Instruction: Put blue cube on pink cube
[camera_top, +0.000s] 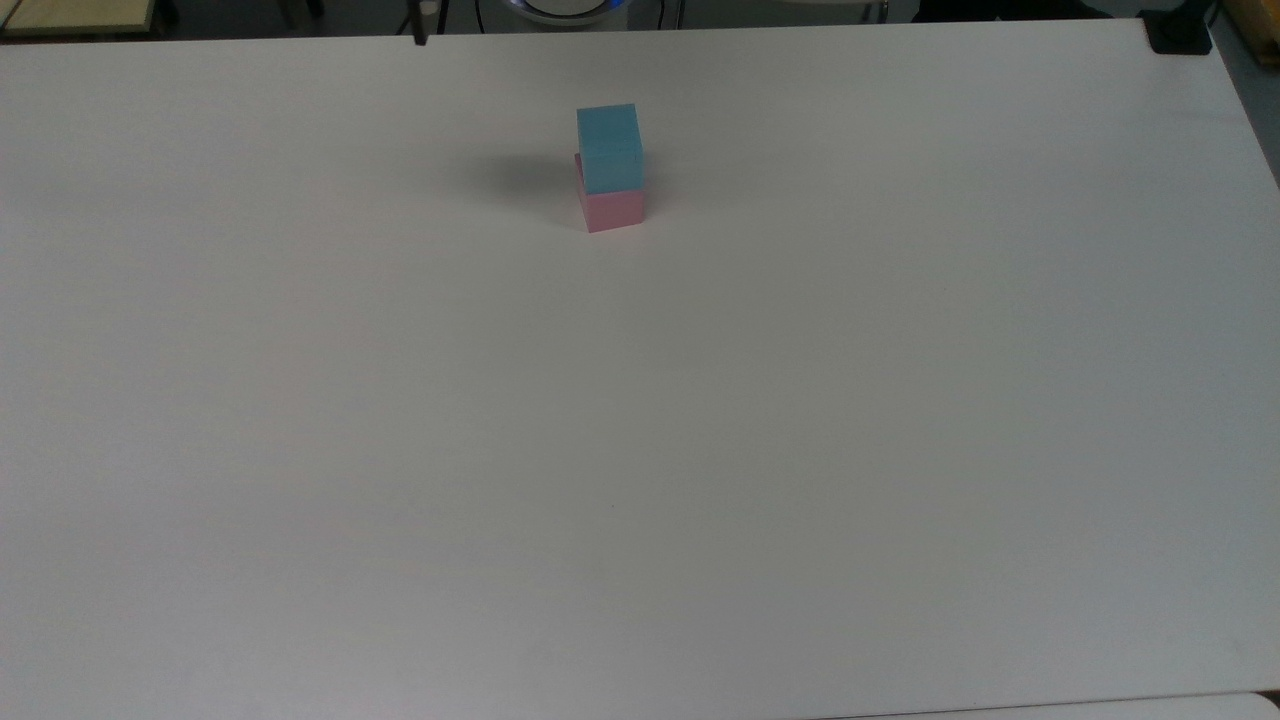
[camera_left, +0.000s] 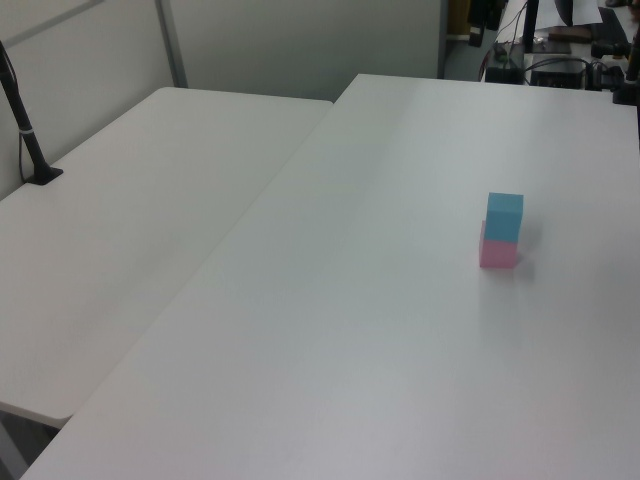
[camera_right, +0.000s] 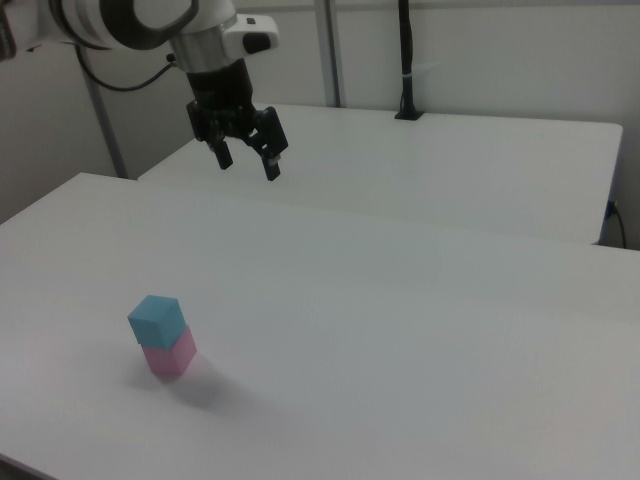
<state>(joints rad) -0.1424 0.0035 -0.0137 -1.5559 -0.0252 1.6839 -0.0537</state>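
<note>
The light blue cube (camera_top: 608, 145) sits on top of the pale pink cube (camera_top: 613, 208) near the far edge of the white table (camera_top: 640, 450), turned slightly against it. The stack also appears in the left view, blue cube (camera_left: 504, 217) over pink cube (camera_left: 498, 253), and in the right view, blue cube (camera_right: 156, 318) over pink cube (camera_right: 170, 352). My gripper (camera_right: 248, 161) hangs high above the table, well away from the stack, open and empty. One dark fingertip (camera_top: 420, 38) pokes in at the top view's upper edge, left of the stack.
A second white table (camera_left: 150, 200) adjoins on the left view's left, with a black post (camera_left: 25, 130) clamped to it. A black clamp (camera_top: 1180, 35) sits at the top view's upper right corner. Cables and equipment (camera_left: 560, 70) lie beyond the far edge.
</note>
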